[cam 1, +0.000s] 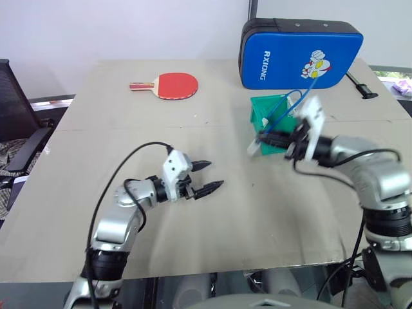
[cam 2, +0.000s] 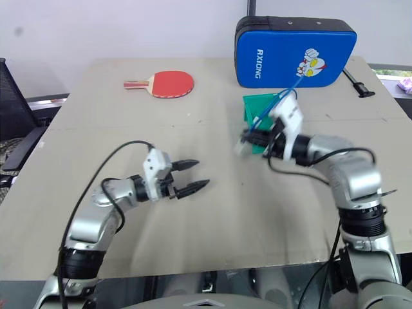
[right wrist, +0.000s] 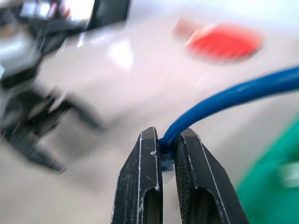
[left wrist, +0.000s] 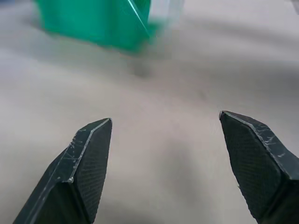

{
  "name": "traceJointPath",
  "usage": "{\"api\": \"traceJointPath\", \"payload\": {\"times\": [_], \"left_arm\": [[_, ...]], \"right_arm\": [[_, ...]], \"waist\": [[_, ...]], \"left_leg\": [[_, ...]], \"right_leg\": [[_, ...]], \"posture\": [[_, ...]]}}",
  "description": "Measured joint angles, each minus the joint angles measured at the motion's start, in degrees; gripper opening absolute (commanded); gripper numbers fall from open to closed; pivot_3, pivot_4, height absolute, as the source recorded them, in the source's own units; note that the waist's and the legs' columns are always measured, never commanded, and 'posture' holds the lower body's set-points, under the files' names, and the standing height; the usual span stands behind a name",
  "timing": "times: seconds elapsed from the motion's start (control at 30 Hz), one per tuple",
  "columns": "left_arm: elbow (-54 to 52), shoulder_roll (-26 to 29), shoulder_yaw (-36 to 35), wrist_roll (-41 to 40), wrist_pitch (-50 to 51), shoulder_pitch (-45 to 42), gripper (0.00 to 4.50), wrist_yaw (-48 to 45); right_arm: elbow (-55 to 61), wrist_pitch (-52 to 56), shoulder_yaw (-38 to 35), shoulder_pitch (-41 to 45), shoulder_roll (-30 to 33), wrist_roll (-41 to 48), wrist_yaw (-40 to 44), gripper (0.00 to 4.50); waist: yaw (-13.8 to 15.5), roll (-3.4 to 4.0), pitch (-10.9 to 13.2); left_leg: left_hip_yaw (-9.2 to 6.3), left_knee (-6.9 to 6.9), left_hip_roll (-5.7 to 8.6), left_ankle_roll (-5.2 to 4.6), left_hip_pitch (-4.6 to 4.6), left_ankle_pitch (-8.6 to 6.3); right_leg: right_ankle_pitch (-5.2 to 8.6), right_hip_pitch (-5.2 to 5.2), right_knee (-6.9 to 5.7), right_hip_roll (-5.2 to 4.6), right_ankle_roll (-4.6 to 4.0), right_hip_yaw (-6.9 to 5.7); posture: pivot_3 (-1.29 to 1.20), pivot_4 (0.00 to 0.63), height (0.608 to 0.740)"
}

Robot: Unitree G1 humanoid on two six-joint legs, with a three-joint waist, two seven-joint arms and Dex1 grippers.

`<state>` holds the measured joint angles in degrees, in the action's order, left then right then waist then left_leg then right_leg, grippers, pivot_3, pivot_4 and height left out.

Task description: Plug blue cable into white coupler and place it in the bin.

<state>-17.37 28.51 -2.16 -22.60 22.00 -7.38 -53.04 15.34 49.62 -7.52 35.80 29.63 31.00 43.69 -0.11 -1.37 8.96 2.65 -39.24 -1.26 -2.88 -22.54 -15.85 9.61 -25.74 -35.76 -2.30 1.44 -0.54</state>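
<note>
Pinching the blue cable [right wrist: 243, 91] between my right gripper's [right wrist: 168, 140] fully closed fingers, I have it clamped near its plug end, so the rest loops up and back over the bin [cam 1: 267, 122]. A small white piece, which I take for the white coupler [cam 1: 254, 149], hangs at the fingertip end in front of the bin's low side; whether the plug is seated in it I cannot tell. My left gripper [cam 1: 207, 177] hovers over the bare counter [cam 1: 257, 219] with its fingers [left wrist: 84, 163] spread wide and empty, well apart from the bin, which I judge leaves the right arm free to carry. The bin sits before the blue padded case [cam 1: 299, 55]; a red paddle [cam 1: 174, 85] lies far off.
</note>
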Motion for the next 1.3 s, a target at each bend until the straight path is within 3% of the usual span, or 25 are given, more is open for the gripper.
{"api": "traceJointPath", "payload": {"times": [0.1,0.3,0.4,0.5,0.63,0.7,0.8,0.93,1.0,1.17,1.27,1.3], "left_arm": [[-6.7,-0.2,-2.3,-6.2,5.4,1.3,3.73,3.2],[-11.4,-0.7,-2.4,-10.2,9.7,0.3,3.73,8.1],[-11.4,-0.8,-1.8,-10.4,10.0,-1.0,3.77,9.3],[-11.4,-0.8,-1.8,-10.7,10.0,-1.0,3.77,10.1],[-11.9,-0.8,-1.9,-11.0,9.8,0.6,3.77,11.2],[-12.7,-0.9,-2.0,-11.3,9.6,1.6,3.77,11.7],[-13.3,-1.0,-2.3,-11.3,8.7,2.4,3.77,12.3],[-13.4,-0.4,-2.7,-11.3,8.5,3.8,3.77,12.3],[-13.3,0.8,-3.3,-11.3,8.5,5.4,3.77,12.0],[-12.5,6.1,-7.6,-11.2,7.8,13.0,3.77,8.9],[-10.5,10.9,-13.0,-11.1,7.0,20.2,3.77,4.9],[-10.4,11.0,-13.2,-11.1,7.0,20.4,3.77,4.7]], "right_arm": [[-6.0,3.3,-4.6,5.9,2.5,1.0,-3.3,0.00],[-38.5,-2.1,-0.4,21.9,3.0,-6.0,-2.8,0.00],[-53.3,-8.5,4.1,26.7,0.0,-10.6,0.5,1.01],[-63.9,-13.1,7.0,29.0,-2.0,-13.7,3.9,2.52],[-69.8,-17.9,7.8,30.6,-1.6,-16.8,7.0,4.30],[-69.6,-18.7,7.7,30.6,-0.1,-17.4,7.3,4.40],[-59.8,-19.1,7.4,25.6,4.8,-17.9,9.1,4.40],[-37.7,-18.3,3.3,10.3,10.9,-14.2,11.9,4.40],[-22.8,-18.7,-0.1,-1.6,13.3,-12.0,12.4,4.40],[1.7,-18.5,-10.0,-26.3,14.9,-8.6,11.2,4.40],[13.3,-17.7,-16.1,-42.8,14.9,-8.3,10.3,4.40],[13.5,-17.6,-16.2,-43.2,14.9,-8.3,10.3,4.40]], "waist": [[0.0,0.00,0.0],[-0.8,0.01,0.0],[-1.1,0.02,0.0],[-0.9,0.08,0.1],[-0.6,0.17,0.1],[-0.4,0.18,0.1],[0.2,0.18,0.1],[0.9,0.18,0.1],[0.9,0.20,0.1],[0.6,0.25,0.2],[0.8,0.27,0.2],[0.6,0.27,0.2]], "left_leg": [[0.03,0.00,0.03,0.00,0.00,0.00],[0.22,0.00,0.07,-0.01,0.16,0.01],[0.17,0.09,0.04,-0.01,0.16,0.01],[0.10,0.15,-0.02,-0.01,0.01,0.01],[0.10,0.15,0.00,-0.02,-0.18,0.00],[0.09,0.14,0.06,-0.03,-0.24,-0.01],[0.08,0.14,0.13,-0.08,-0.27,-0.04],[0.02,0.15,0.09,-0.10,-0.24,-0.06],[-0.02,0.17,0.01,-0.10,-0.19,-0.06],[0.06,0.17,-0.09,-0.10,0.01,-0.06],[0.12,0.16,-0.11,-0.08,0.14,-0.06],[0.15,0.13,-0.10,-0.07,0.19,-0.06]], "right_leg": [[0.12,0.02,0.03,0.02,-0.20,0.01],[0.12,0.08,0.03,0.28,-0.20,0.25],[-0.02,0.06,0.01,0.41,-0.01,0.23],[-0.03,-0.06,0.02,0.39,-0.01,0.16],[-0.04,-0.07,0.27,0.19,0.01,0.14],[-0.04,-0.07,0.36,0.09,0.02,0.13],[-0.03,-0.05,0.43,0.01,0.03,0.10],[-0.01,-0.04,0.39,0.07,0.06,0.04],[0.00,-0.04,0.36,0.17,0.07,0.02],[0.32,-0.05,0.18,0.29,0.09,0.09],[0.37,-0.01,0.11,0.26,0.06,0.10],[0.37,0.02,0.10,0.22,0.06,0.12]], "posture": [[0.00,0.150,0.731],[0.00,0.150,0.731],[0.00,0.150,0.731],[0.00,0.150,0.731],[0.00,0.150,0.731],[0.00,0.150,0.731],[0.00,0.150,0.731],[0.00,0.150,0.731],[0.00,0.150,0.731],[0.00,0.150,0.731],[0.00,0.150,0.731],[0.00,0.150,0.731]]}}
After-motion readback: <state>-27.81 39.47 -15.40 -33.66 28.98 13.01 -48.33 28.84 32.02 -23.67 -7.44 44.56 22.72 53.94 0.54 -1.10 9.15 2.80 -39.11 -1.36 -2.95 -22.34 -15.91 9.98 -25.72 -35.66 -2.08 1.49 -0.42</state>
